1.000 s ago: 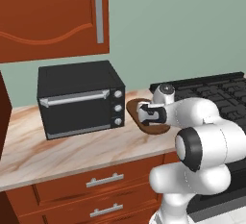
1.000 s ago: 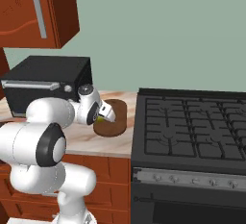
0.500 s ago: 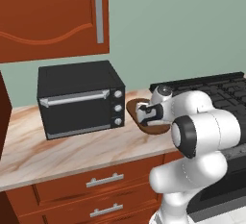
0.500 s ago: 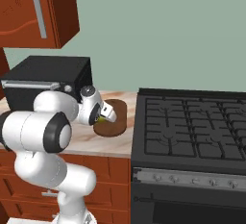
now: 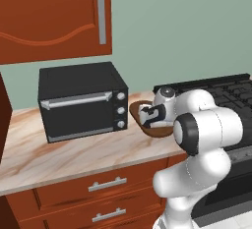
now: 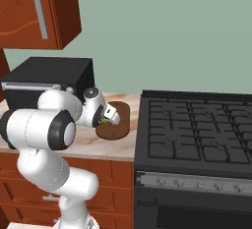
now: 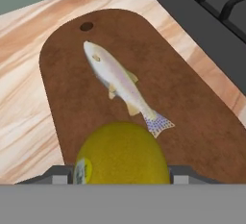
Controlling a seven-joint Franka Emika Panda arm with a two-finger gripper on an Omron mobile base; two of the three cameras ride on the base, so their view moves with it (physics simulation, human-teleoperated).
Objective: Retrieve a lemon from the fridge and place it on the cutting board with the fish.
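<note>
My gripper (image 7: 122, 172) is shut on the lemon (image 7: 122, 153), a bright yellow fruit with a small sticker, held between the two fingers. It hovers low over the near end of the brown cutting board (image 7: 192, 122). The pale fish (image 7: 120, 81) lies diagonally along the middle of the board, its tail close to the lemon. In the left base view the gripper (image 5: 147, 116) sits over the cutting board (image 5: 137, 109). In the right base view a bit of the lemon (image 6: 104, 122) shows above the cutting board (image 6: 117, 128). The fridge is out of view.
A black toaster oven (image 5: 81, 100) stands on the marbled counter (image 5: 74, 149) just left of the board. The black stove (image 6: 197, 125) borders the board on the right. A red-brown wall cabinet (image 5: 54, 16) hangs above, and drawers (image 5: 106, 186) sit below.
The arm's elbow has swung up and away from the cameras while the hand stays over the board with the lemon in its grip.
</note>
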